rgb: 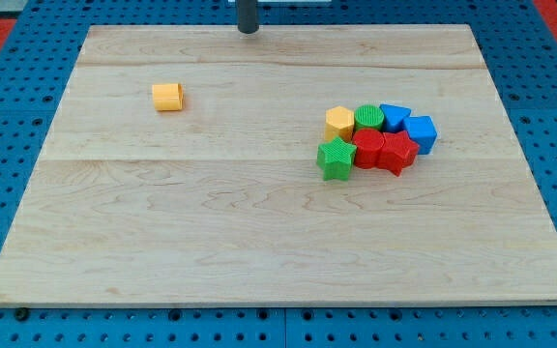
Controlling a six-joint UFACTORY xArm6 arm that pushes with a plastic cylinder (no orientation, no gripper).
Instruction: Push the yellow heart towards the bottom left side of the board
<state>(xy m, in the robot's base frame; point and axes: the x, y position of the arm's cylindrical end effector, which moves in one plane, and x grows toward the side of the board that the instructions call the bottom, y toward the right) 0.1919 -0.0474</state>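
Observation:
A yellow block [167,97], which looks like the yellow heart, lies alone in the upper left part of the wooden board [211,242]. My tip [248,30] is at the view's top edge of the board, up and to the right of that block and well apart from it. It touches no block.
A tight cluster sits right of centre: a yellow hexagon [338,123], a green round block [368,118], a blue triangle [394,116], a blue cube [421,132], two red blocks [367,148] [396,152] and a green star [336,159]. Blue pegboard surrounds the board.

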